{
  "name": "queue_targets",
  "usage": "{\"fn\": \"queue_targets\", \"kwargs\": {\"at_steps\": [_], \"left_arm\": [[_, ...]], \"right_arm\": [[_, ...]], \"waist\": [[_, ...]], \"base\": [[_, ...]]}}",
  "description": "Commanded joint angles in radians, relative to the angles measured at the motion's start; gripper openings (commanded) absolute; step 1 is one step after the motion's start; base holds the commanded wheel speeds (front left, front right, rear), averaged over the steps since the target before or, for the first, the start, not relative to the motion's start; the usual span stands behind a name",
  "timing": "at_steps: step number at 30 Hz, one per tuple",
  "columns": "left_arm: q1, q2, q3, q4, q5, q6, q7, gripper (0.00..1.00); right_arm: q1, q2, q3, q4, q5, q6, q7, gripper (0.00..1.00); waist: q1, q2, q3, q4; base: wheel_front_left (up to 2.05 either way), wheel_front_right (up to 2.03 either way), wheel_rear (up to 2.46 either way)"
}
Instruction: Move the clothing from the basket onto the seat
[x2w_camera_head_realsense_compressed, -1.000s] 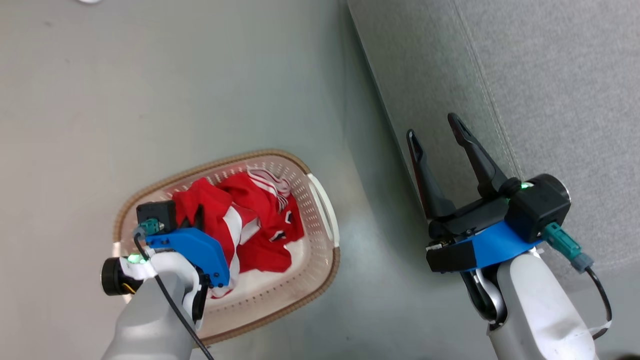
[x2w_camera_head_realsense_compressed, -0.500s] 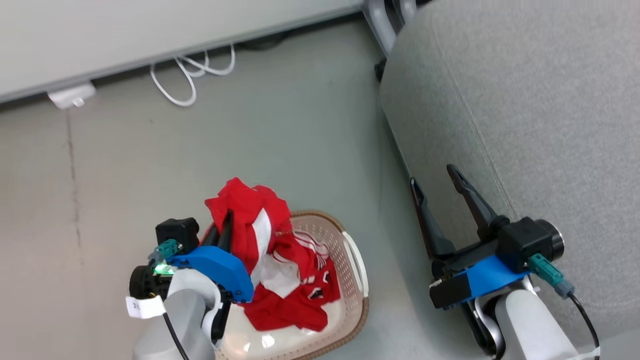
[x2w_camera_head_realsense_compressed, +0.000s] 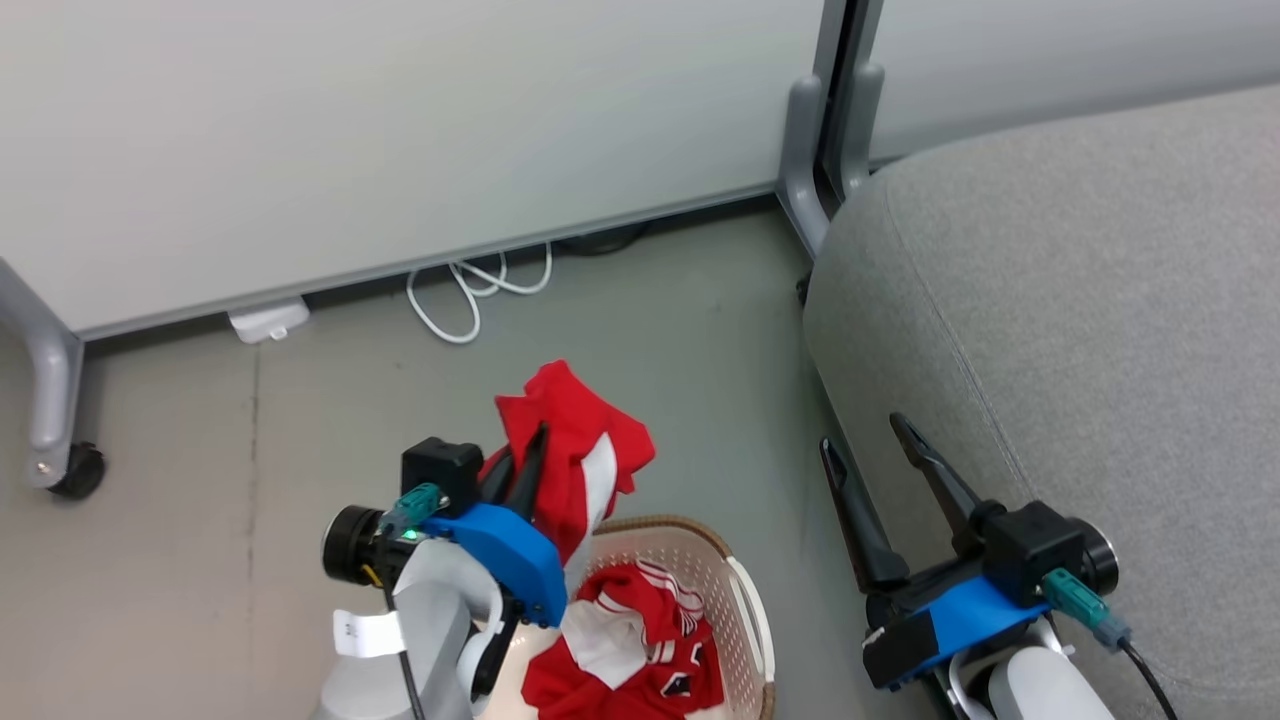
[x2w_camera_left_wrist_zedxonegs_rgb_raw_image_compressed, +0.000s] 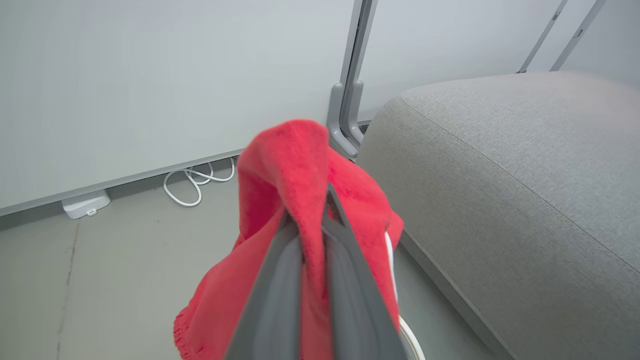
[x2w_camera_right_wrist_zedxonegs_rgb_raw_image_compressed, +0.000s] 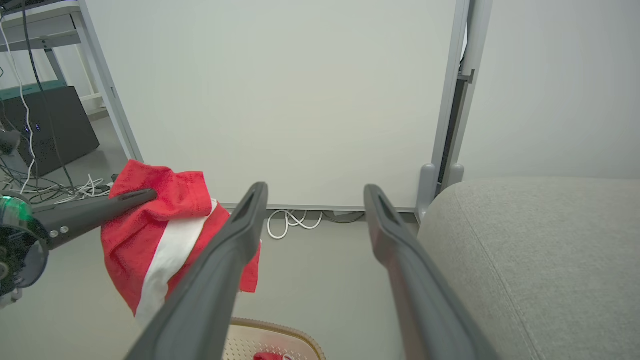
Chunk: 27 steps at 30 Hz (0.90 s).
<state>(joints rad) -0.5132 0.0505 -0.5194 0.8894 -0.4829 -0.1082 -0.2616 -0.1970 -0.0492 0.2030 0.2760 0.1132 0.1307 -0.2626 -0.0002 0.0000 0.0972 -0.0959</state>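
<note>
The red shorts (x2w_camera_head_realsense_compressed: 572, 440) are clamped in the left gripper (x2w_camera_head_realsense_compressed: 522, 455) above the basket (x2w_camera_head_realsense_compressed: 700, 535), in which the jersey (x2w_camera_head_realsense_compressed: 640, 665) is seen. The seat (x2w_camera_head_realsense_compressed: 1080, 300) is found between two and three o'clock from the shorts in the head view. The right gripper (x2w_camera_head_realsense_compressed: 860, 433), nearer the seat, is held spread and empty.

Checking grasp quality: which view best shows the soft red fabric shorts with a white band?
The right wrist view: the red shorts hang side-on, white band visible, pinched by the left end effector. The head view has them partly behind that arm; the left wrist view gives a close red fold, band mostly hidden.
</note>
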Motion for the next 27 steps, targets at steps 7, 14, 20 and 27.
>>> {"fn": "queue_targets", "kwargs": {"at_steps": [7, 14, 20, 27], "left_arm": [[-0.069, 0.0, -0.132, -0.036, -0.041, -0.013, 0.019, 0.0], [-0.136, 0.0, -0.237, -0.101, -0.119, -0.004, 0.061, 0.0], [-0.191, 0.0, -0.323, -0.151, -0.202, 0.02, 0.098, 0.0], [-0.242, 0.0, -0.39, -0.192, -0.291, 0.05, 0.122, 0.0]], "right_arm": [[0.048, -0.002, 0.009, 0.015, 0.013, 0.0, -0.003, 1.0], [0.067, -0.002, 0.023, 0.03, 0.008, 0.0, -0.003, 1.0], [0.066, -0.002, 0.038, 0.04, 0.013, 0.0, 0.001, 1.0], [0.058, -0.002, 0.042, 0.042, 0.008, 0.0, 0.005, 1.0]], "waist": [[0.0002, 0.0, -0.075, 0.04], [0.0002, 0.0, -0.096, 0.057], [0.0002, 0.0, -0.106, 0.061], [0.0002, 0.0, -0.117, 0.058]], "base": [[0.0, 0.0, 0.0], [0.0, 0.0, 0.0], [0.0, 0.0, 0.0], [0.0, 0.0, 0.0]]}}
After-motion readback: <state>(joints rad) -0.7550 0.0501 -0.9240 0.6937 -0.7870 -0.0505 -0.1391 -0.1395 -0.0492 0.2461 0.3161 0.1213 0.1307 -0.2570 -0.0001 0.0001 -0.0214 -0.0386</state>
